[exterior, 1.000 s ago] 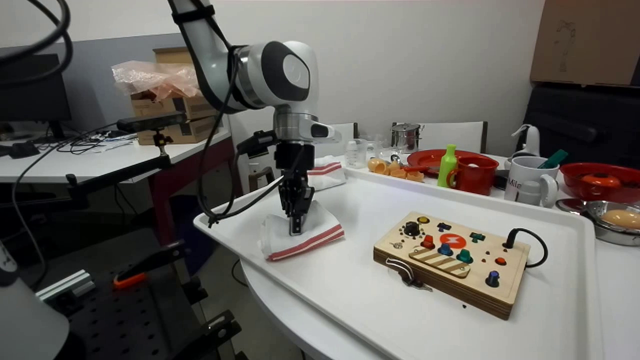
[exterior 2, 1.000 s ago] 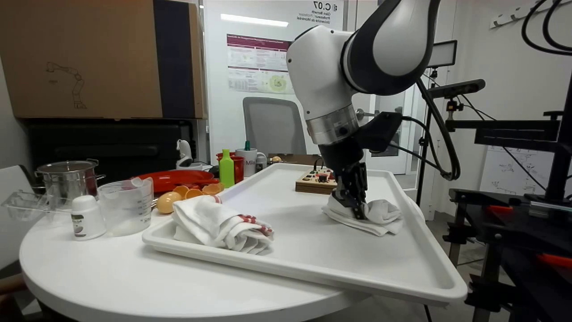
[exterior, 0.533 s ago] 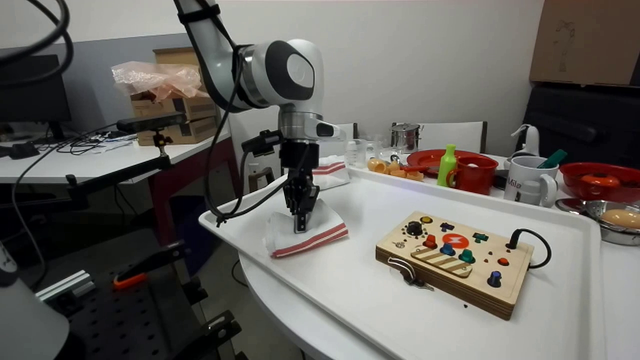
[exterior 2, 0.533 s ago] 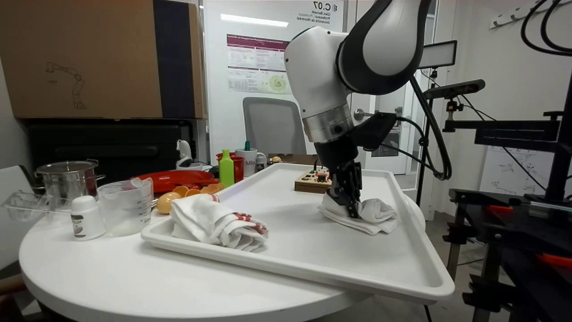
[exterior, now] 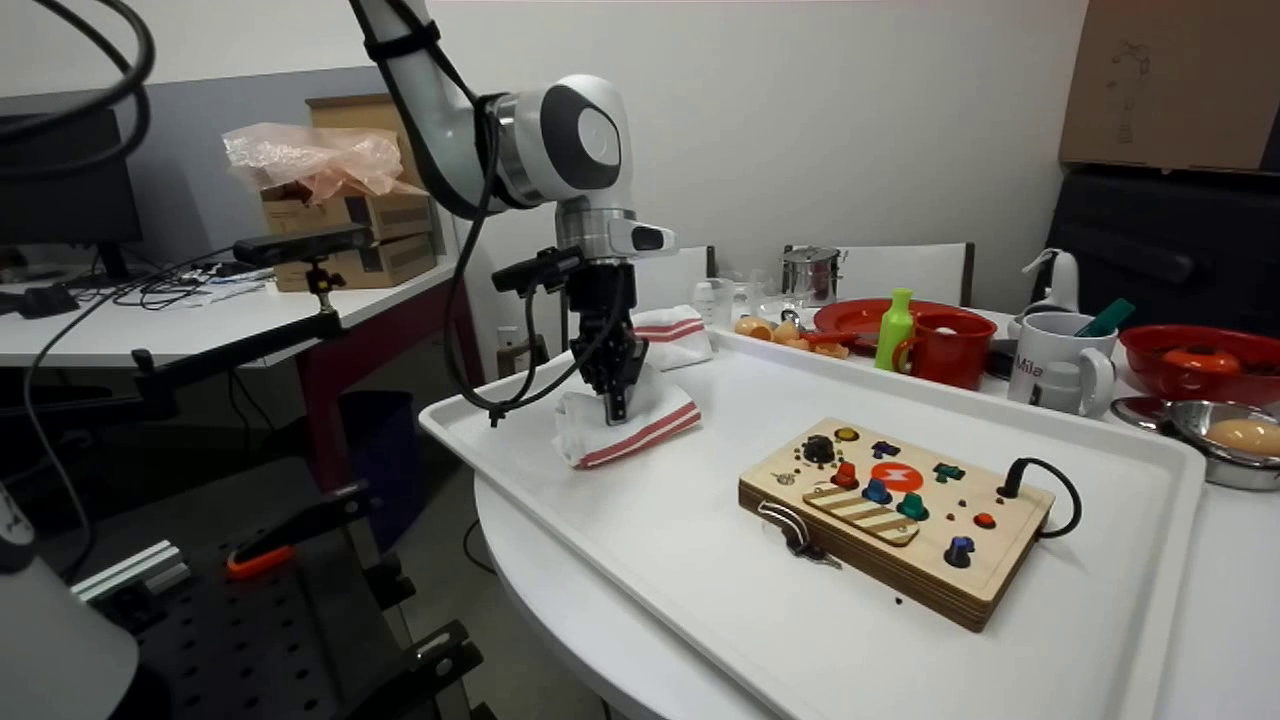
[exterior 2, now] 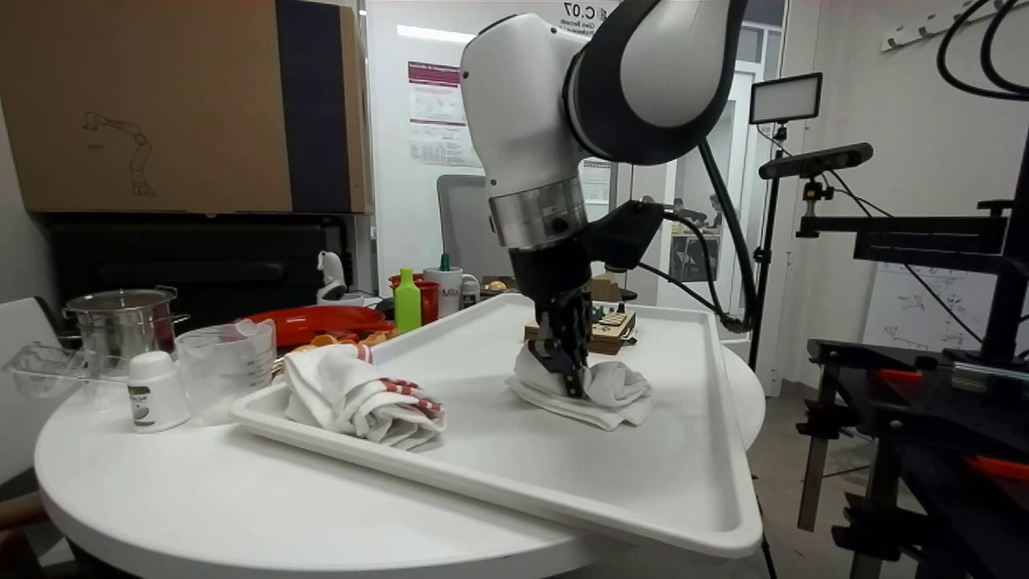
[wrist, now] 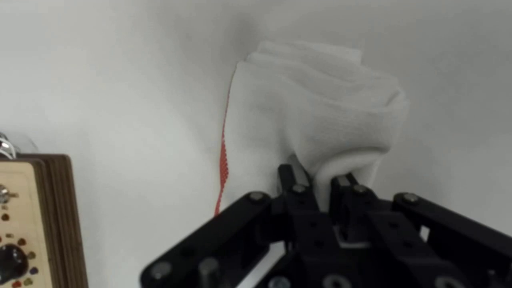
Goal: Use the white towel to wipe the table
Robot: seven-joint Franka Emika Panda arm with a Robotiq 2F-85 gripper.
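The white towel [exterior: 655, 410] with red stripes lies bunched on the white tray [exterior: 640, 540] on the table. It also shows in an exterior view [exterior 2: 615, 386] and in the wrist view [wrist: 272, 104]. My gripper [exterior: 616, 412] points down into the towel, its fingers closed around a raised fold. In the wrist view a fold of cloth stands between the two fingers [wrist: 318, 174]. The lower fingertips are partly sunk in the cloth. The round white table [exterior 2: 265, 507] shows under and beside the tray.
A second striped towel [exterior 2: 362, 398] lies at the tray's corner. A wooden switch box [exterior: 890, 520] with a cable sits on the tray. Beside the tray stand a green bottle [exterior: 896, 332], a red mug [exterior: 950, 350], a white mug [exterior: 1050, 365] and a measuring cup [exterior 2: 229, 366].
The gripper and the held towel have moved toward the second towel. The tray has shifted on the table, carrying the second towel and the switch box with it. The grip looks unchanged.
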